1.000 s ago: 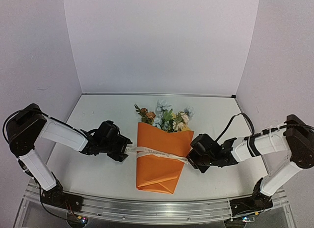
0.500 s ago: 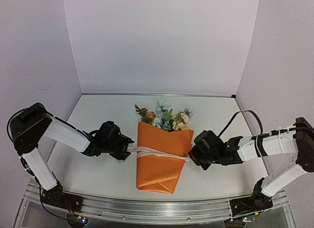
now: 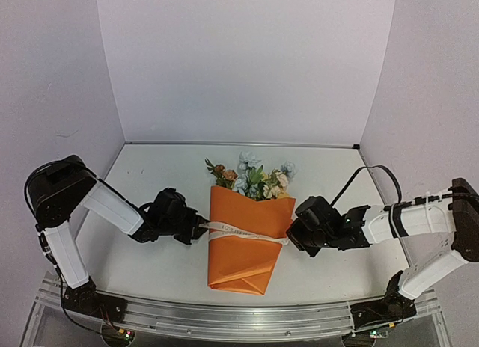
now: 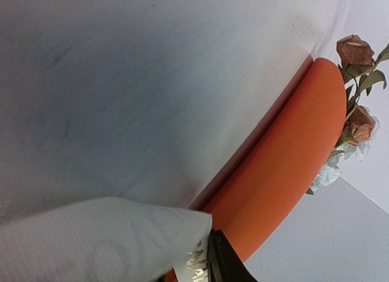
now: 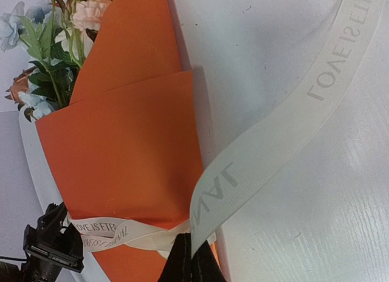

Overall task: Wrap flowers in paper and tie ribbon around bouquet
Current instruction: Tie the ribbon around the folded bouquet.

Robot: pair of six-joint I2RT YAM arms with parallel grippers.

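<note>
At the centre of the overhead view, the bouquet lies flat on the white table. It is a cone of smooth, matte orange paper with crisp folded edges, its point toward the bottom of the frame. Little orange, pale blue and cream flowers with green leaves spill from its upper mouth. A cream ribbon with a fine woven rib crosses the cone's waist; in the right wrist view I can read "LOVE IS ETERNAL" printed along it in grey capitals. My right gripper, at the cone's right edge, is clamped on the ribbon, which runs from its black fingertips toward the upper right of that view. My left gripper sits at the cone's left edge, and the ribbon crosses its camera as a blurred pale band; I cannot tell whether its jaws hold it. Plain pale walls close in the table on three sides.
</note>
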